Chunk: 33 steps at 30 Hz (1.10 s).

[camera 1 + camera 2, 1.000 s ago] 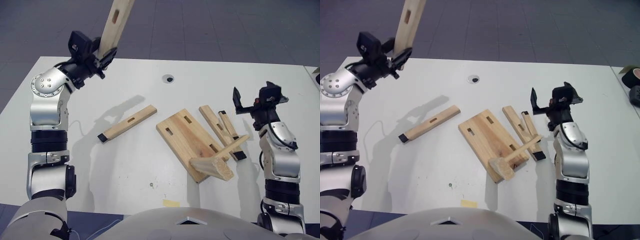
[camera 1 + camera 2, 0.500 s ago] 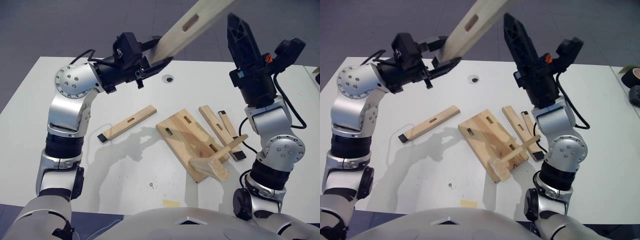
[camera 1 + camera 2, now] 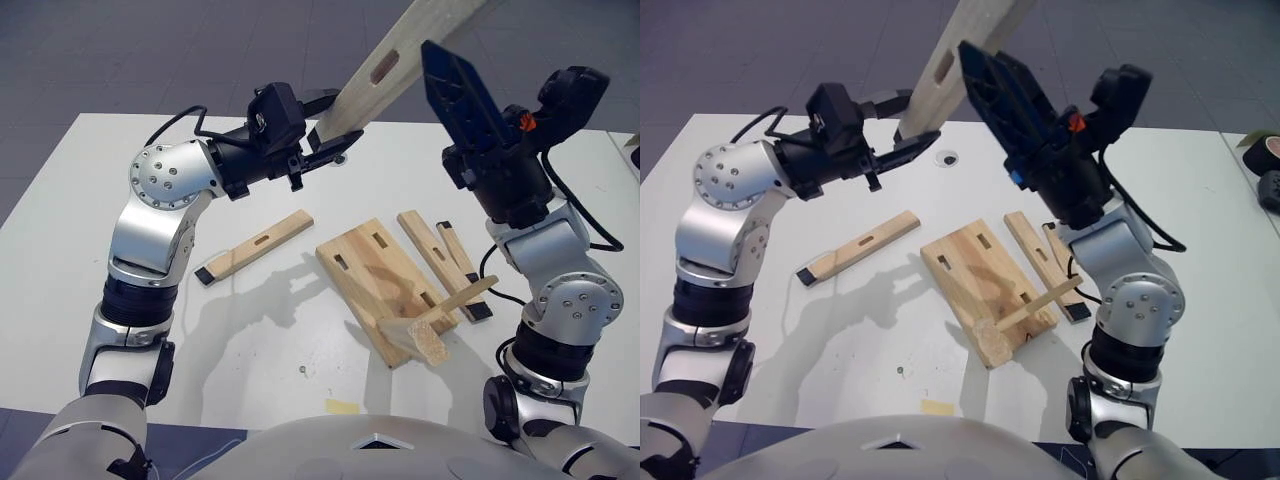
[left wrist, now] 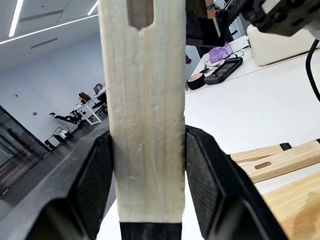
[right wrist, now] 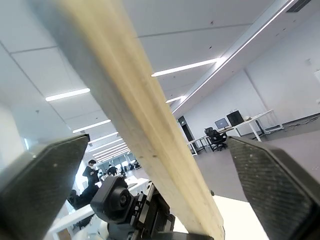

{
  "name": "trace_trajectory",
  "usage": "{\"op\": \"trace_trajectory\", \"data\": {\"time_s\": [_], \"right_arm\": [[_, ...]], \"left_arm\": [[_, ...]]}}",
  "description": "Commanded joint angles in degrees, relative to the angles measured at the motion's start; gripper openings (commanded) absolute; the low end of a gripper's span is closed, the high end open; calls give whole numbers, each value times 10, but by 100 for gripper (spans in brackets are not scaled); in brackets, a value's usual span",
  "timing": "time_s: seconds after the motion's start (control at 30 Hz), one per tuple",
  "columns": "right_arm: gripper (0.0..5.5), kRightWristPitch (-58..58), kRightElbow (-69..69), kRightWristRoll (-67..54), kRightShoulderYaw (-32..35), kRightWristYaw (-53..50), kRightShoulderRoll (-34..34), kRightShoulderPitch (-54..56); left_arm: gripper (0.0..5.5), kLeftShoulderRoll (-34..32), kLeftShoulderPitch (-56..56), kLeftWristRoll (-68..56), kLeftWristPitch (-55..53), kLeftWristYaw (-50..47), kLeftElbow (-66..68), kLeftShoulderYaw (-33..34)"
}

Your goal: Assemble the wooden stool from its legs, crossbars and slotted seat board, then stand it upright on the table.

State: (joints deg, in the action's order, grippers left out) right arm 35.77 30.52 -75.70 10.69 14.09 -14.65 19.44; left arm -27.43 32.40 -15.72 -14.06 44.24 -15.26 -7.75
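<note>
We log left gripper (image 3: 328,130) clamped on a wooden leg (image 3: 400,50), held slanting above the table (image 3: 100,200), right gripper (image 5: 157,141) spread wide with that leg between its fingers (contact we cannot tell), slotted seat board (image 3: 375,280) flat on the table, another leg (image 3: 255,245) lying to its left.

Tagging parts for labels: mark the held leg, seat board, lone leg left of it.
held leg (image 3: 400,55): left eye view, shaft near slot
seat board (image 3: 370,270): left eye view, bare top
lone leg (image 3: 277,231): left eye view, shaft near slot
</note>
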Motion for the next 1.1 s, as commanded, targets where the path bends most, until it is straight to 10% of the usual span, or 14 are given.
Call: {"op": "trace_trajectory", "data": {"time_s": [0.03, 0.3, 1.1], "right_arm": [[540, -7, 6, 33, -13, 7, -14, 2], [540, -49, -14, 79, -3, -46, 22, 23], [134, -78, 44, 64, -26, -176, 49, 0]], "left_arm": [[204, 6, -10, 5, -11, -11, -9, -2], [204, -6, -27, 40, 9, -6, -16, -20], [204, -1, -61, 95, 30, -25, -28, -36]]}}
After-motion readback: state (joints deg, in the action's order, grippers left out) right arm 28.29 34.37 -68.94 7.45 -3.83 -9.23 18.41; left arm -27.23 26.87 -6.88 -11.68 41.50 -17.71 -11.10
